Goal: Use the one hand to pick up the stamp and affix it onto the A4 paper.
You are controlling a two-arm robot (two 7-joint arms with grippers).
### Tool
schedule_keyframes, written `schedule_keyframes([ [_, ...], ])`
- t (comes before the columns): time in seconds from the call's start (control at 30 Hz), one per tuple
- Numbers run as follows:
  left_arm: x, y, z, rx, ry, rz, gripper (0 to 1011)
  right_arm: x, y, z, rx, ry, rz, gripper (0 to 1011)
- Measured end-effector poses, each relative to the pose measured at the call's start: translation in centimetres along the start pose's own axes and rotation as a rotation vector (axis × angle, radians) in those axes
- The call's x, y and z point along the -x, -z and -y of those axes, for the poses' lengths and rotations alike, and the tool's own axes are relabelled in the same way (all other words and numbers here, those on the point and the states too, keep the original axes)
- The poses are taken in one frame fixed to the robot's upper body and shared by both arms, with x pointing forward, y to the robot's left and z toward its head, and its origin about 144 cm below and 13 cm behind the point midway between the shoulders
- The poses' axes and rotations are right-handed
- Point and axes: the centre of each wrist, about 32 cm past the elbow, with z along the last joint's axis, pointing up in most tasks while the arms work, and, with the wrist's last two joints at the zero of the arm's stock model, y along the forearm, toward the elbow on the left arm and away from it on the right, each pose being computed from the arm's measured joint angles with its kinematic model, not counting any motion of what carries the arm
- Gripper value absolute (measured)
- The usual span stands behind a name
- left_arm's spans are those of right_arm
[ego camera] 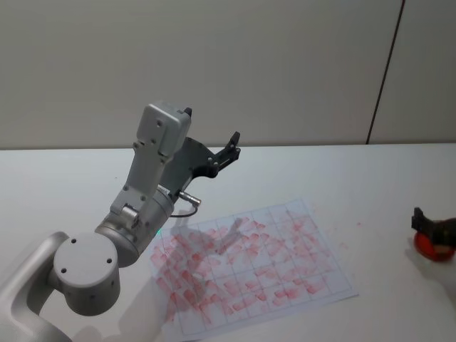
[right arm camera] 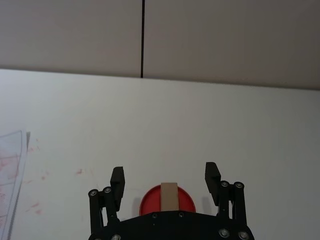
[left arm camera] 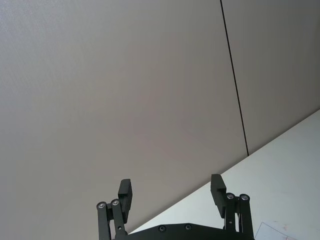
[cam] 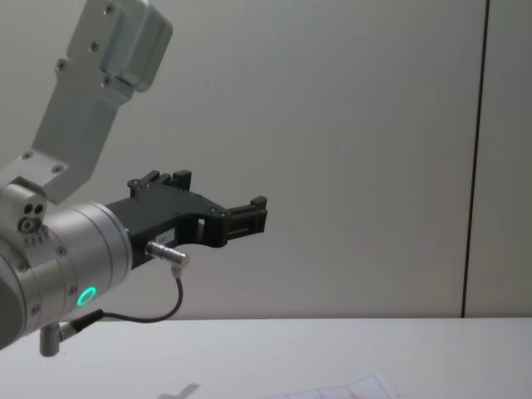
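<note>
red stamp (right arm camera: 166,201) sits on the worktop (right arm camera: 165,120) between my right claw's (right arm camera: 165,176) wide-open jaws, right of the a4 paper (ego camera: 249,260); left claw (left arm camera: 171,187) open, raised.

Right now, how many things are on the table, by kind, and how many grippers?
Paper: 1
Red stamp: 1
Grippers: 2, left gripper raised with fingers open, right gripper open above the stamp
Total: 4
</note>
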Motion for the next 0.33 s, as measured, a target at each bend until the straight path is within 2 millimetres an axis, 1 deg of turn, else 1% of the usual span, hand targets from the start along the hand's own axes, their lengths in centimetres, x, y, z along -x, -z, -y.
schedule_keyframes([
  [0.1, 0.0, 0.0, 0.0, 0.0, 0.0, 0.0, 1001, 0.1, -0.2, 0.5, -0.052, -0.002, 0.011, 1001],
  [0.17, 0.0, 0.0, 0.0, 0.0, 0.0, 0.0, 1001, 0.1, -0.3, 0.7, -0.062, -0.003, 0.013, 1001],
  [0.33, 0.0, 0.0, 0.0, 0.0, 0.0, 0.0, 1001, 0.4, -0.6, 1.8, -0.152, -0.007, 0.034, 1001],
])
